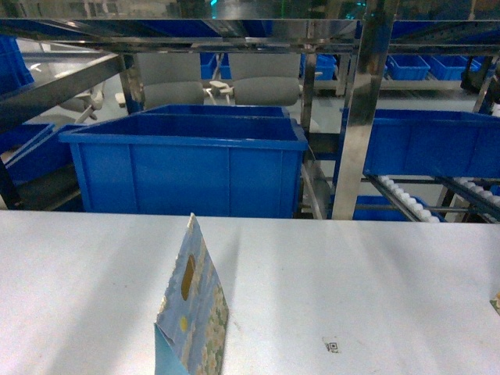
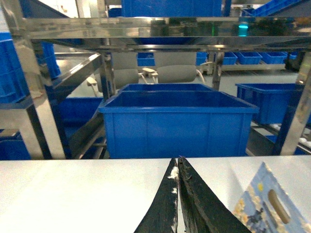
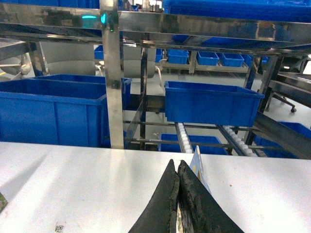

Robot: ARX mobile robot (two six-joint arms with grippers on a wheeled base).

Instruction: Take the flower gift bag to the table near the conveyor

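On the near part of the table [image 1: 375, 273], left of its middle, the flower gift bag [image 1: 192, 312] stood upright, its narrow top edge pointing up and its oval handle hole facing left in the head view. A small black square code marker [image 1: 331, 344] lay on the pale top to the right of the bag, apart from it. Beyond the far edge of the table rose the conveyor [image 1: 367, 117], a shiny steel frame with sloping tracks of white rollers [image 1: 410, 201] low on the right. A large blue bin [image 1: 187, 160] sat behind the table's far edge at centre-left, and a second blue bin [image 1: 426, 141] sat further right above the rollers.

Neither arm showed in the head view. In the left wrist view, the left gripper [image 2: 178, 167] had its two black fingers pressed together at the tips with nothing between them, over the bare tabletop, and the bag [image 2: 269, 206] stood just to its right, not touching. In the right wrist view, the right gripper [image 3: 177, 170] likewise had its fingers closed tip to tip. A thin pale card-like edge [image 3: 198, 167] rose just beside its right finger; whether it was gripped or merely beyond the finger could not be told.
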